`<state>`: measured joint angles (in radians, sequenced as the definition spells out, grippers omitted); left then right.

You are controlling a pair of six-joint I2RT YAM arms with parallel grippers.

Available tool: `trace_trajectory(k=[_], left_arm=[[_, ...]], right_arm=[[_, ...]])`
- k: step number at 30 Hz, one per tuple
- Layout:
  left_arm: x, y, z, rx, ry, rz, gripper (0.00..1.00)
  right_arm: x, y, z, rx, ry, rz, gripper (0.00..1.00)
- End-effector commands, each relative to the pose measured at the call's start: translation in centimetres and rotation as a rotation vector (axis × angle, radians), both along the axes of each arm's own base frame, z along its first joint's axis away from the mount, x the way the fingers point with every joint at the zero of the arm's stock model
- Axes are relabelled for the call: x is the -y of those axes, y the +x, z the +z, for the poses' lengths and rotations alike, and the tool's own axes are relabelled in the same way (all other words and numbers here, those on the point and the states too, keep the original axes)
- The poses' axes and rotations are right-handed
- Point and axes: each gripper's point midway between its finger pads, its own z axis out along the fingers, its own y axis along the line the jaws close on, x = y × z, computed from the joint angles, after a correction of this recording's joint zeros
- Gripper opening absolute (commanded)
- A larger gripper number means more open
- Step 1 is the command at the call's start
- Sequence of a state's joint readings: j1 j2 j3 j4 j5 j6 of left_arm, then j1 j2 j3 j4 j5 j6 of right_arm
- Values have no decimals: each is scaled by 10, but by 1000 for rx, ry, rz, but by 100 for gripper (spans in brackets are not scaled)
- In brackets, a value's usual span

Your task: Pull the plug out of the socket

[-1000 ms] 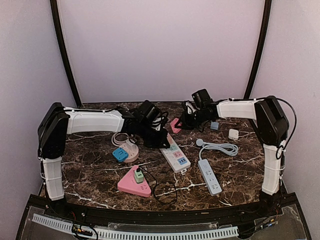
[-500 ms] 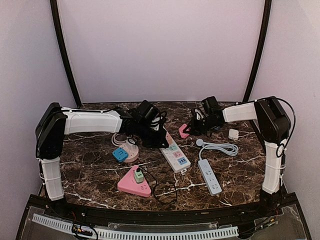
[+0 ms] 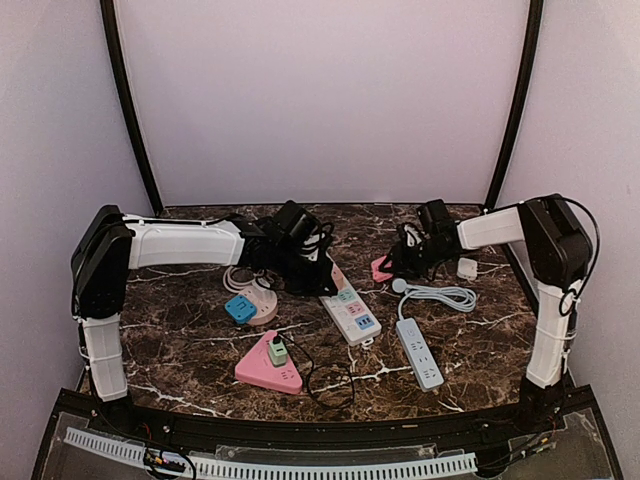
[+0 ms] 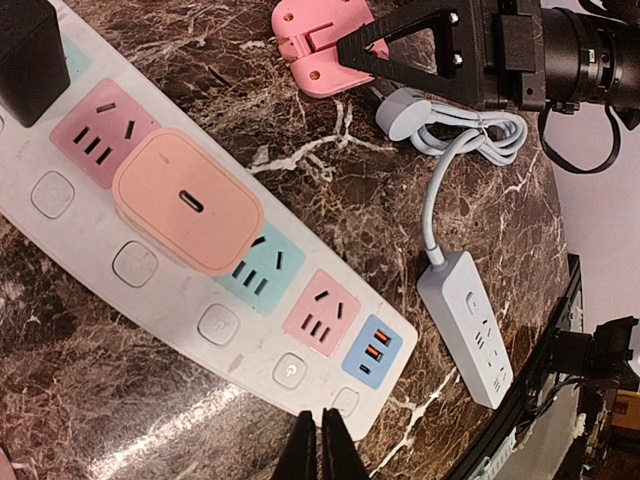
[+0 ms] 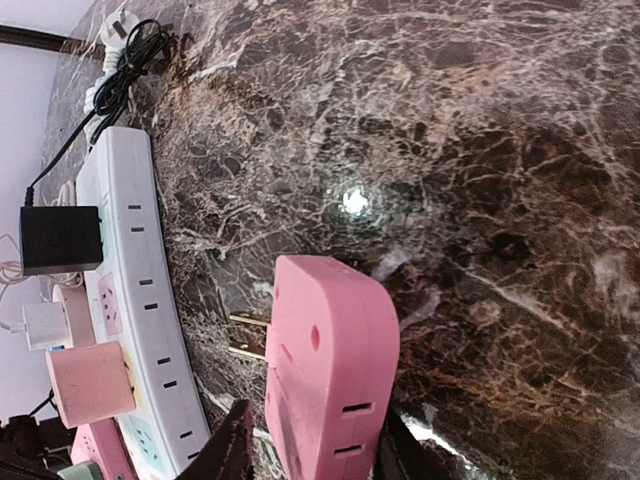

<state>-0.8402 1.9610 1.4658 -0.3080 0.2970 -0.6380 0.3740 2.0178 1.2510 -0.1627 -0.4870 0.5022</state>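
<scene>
- Top: dark marbled bench (image 3: 190, 340), lilac walls; right jaws releasing the pink plug (image 3: 380, 270), at 2 o'clock from the white strip (image 3: 350, 308)
- Left wrist: left jaws clenched together by the strip's edge
- Right wrist: plug's two brass pins bare, pointing to 9 o'clock

The pink plug (image 5: 325, 350) is being released by the right tool (image 5: 315, 445), with a dark finger (image 5: 235, 445) on each side of its body. Two bare brass prongs (image 5: 248, 335) point out of the plug's left side. Left of the plug, apart from the prongs, lies a white strip (image 5: 135, 290). It carries a black adapter (image 5: 60, 240) and a peach charger (image 5: 90, 385). Well up and left of the plug, a black cable (image 5: 135, 50) lies on the marble desk (image 5: 480, 150).
</scene>
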Motion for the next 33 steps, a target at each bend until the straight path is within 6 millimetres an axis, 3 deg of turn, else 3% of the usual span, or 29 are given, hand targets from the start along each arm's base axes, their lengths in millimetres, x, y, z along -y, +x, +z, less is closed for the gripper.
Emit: trace_trajectory(k=[1,7,11,16,25,33], left_arm=[[-2,0,28,50,-21,-8,4],[-11,5,36,66,-21,11,4],[-22,11,41,81,-12,45,4],[-43,21,50,104,5,126,4],[-77,27,58,118,35,215,5],[-88,29,60,126,28,237,5]], right_arm=[[10,1,28,79,-52,-12,41],[13,-5,62,162,-145,-6,58],[-10,-16,77,213,-211,51,68],[-50,-26,91,272,-261,119,69],[-113,-38,72,311,-357,250,68],[-136,-42,54,327,-461,296,61]])
